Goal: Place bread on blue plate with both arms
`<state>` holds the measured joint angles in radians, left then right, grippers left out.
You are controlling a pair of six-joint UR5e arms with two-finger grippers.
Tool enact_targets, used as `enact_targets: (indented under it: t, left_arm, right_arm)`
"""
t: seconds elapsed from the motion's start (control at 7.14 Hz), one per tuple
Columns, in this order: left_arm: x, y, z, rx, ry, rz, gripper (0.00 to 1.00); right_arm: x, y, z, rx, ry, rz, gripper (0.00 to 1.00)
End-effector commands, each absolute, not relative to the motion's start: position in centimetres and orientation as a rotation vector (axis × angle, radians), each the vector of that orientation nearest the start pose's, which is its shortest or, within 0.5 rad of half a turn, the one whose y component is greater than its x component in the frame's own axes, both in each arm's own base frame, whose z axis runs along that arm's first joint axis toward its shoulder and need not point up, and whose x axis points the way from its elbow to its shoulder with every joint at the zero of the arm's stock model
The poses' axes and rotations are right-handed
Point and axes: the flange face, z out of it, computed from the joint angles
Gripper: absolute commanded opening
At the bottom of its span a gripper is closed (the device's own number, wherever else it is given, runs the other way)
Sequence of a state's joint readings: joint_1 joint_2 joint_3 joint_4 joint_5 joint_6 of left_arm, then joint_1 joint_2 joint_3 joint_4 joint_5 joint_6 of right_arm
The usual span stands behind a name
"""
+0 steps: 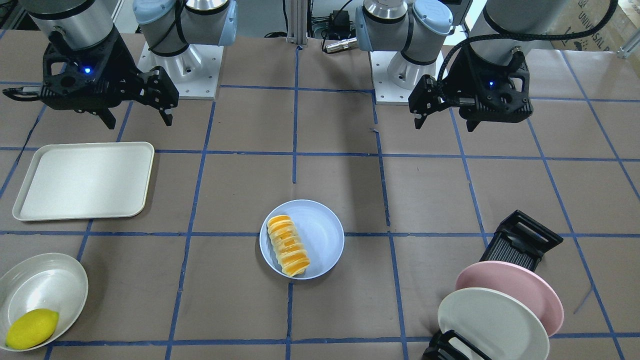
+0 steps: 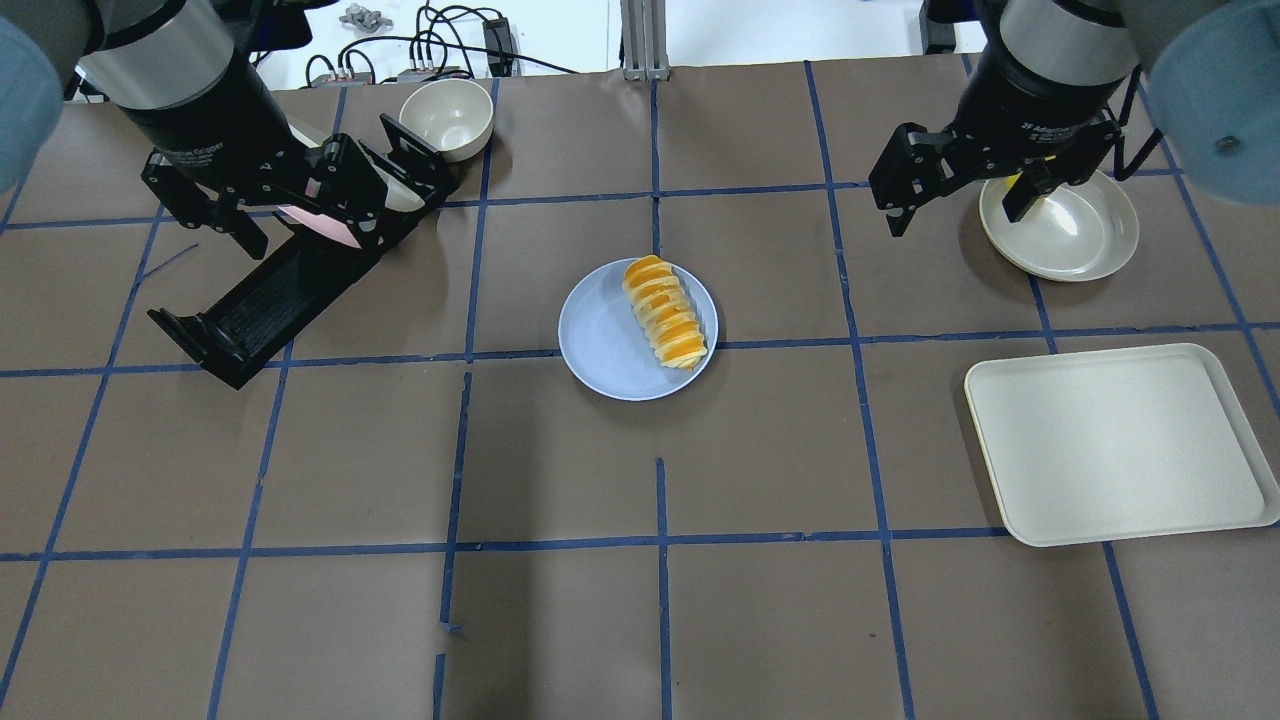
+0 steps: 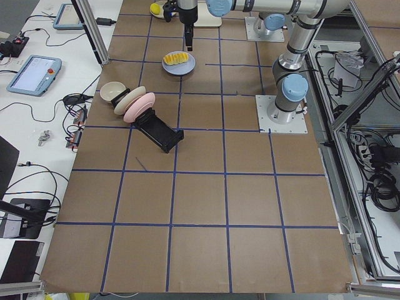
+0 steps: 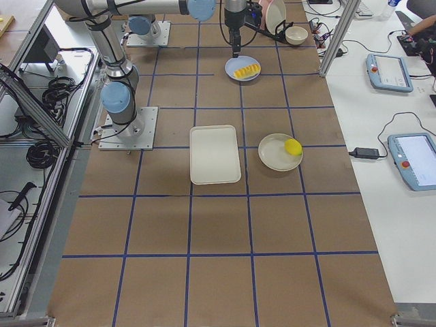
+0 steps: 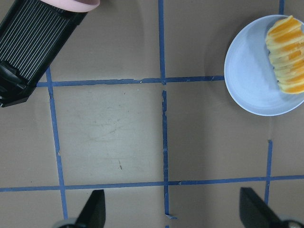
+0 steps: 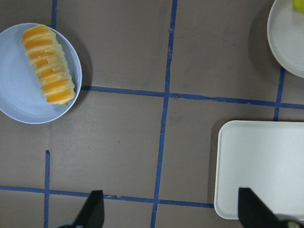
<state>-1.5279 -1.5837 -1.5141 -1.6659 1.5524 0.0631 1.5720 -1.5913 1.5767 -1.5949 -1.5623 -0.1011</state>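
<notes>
The bread [image 1: 288,246], striped orange and cream, lies on the blue plate [image 1: 322,235] in the middle of the table, on the plate's half toward my right arm. It also shows in the overhead view [image 2: 665,312] on the plate [image 2: 600,340]. My left gripper [image 2: 305,228] hangs open and empty above bare table, well off to the plate's side. My right gripper [image 2: 955,212] hangs open and empty near the cream tray. The left wrist view shows the bread [image 5: 287,54] at the top right. The right wrist view shows it [image 6: 49,65] at the top left.
A cream tray [image 2: 1115,440] lies on my right side. A white dish [image 1: 45,285] beyond it holds a yellow lemon [image 1: 32,327]. A black rack [image 2: 270,300] on my left holds a pink plate [image 1: 520,285] and a cream plate [image 1: 492,325]. A small bowl [image 2: 447,115] stands behind it.
</notes>
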Motion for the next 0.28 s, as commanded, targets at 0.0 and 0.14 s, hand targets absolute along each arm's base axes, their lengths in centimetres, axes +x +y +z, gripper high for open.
enact_targets:
  t: [0.0, 0.14]
  left_arm:
    - [-11.39, -49.74, 49.97, 0.031, 3.162, 0.081, 1.0]
    - [-11.39, -49.74, 49.97, 0.031, 3.162, 0.081, 1.0]
  right_arm:
    - [13.64, -48.78, 49.67, -0.169, 3.137, -0.063, 1.0]
    - [13.64, -48.78, 49.67, -0.169, 3.137, -0.063, 1.0]
